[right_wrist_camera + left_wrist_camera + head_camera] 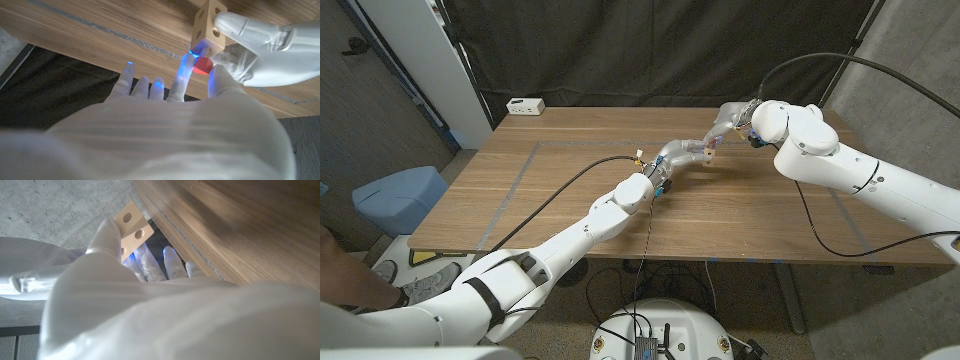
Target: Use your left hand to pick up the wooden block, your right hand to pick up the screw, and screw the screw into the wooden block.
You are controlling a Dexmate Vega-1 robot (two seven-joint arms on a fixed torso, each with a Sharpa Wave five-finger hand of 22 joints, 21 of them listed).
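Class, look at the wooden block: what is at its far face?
A red-headed screw sits at the wooden block's far face, pinched by the right hand. The left hand grips the block. How deep the thread goes is hidden.

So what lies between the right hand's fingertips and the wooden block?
The screw, its red head pinched by the right hand, with its thread entering the wooden block held by the left hand. The right wrist view shows it.

pale tan block (207, 22) with dark round holes. red screw (202, 65). white hands (200, 115), blue glow on fingertips (186, 62). brown table (570, 190).
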